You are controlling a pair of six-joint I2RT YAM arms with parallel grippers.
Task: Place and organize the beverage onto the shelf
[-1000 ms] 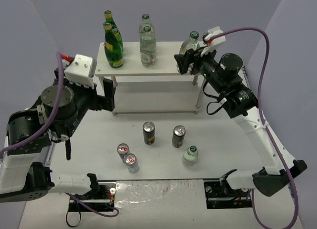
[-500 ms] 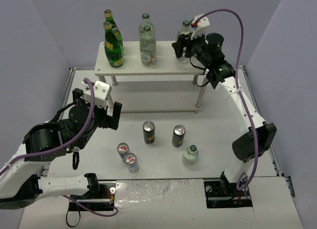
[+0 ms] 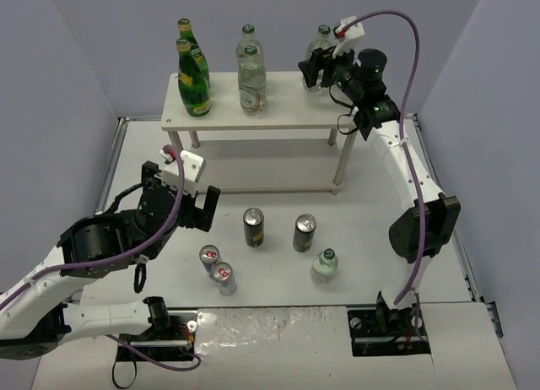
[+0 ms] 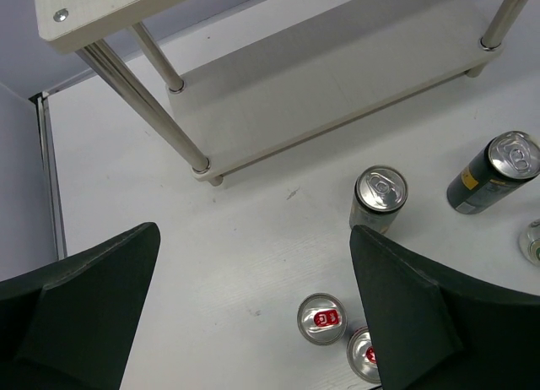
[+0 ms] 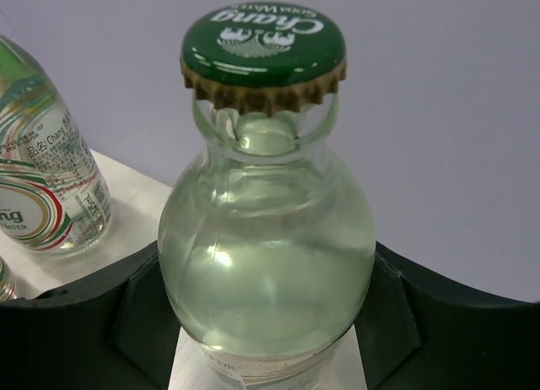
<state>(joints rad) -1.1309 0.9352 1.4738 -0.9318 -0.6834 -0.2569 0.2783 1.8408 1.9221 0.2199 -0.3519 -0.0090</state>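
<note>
Right claw (image 5: 266, 339): clamps clear bottle (image 5: 266, 238) at shoulder.
Left claw (image 4: 255, 238): wide open, empty.
Clear bottle: likely slick, breakable glass.

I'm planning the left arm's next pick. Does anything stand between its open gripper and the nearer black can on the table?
Nothing visible does. The left gripper hangs open above bare table, with the nearer black can just ahead of it. The two silver cans stand closer in, off that path.

Shelf (image 3: 283, 113), four bottles (image 3: 194, 84) upright on top, fifth bottle (image 3: 321, 42) at right end, cans (image 3: 254, 227), sixth bottle (image 3: 325, 265) in front
</note>
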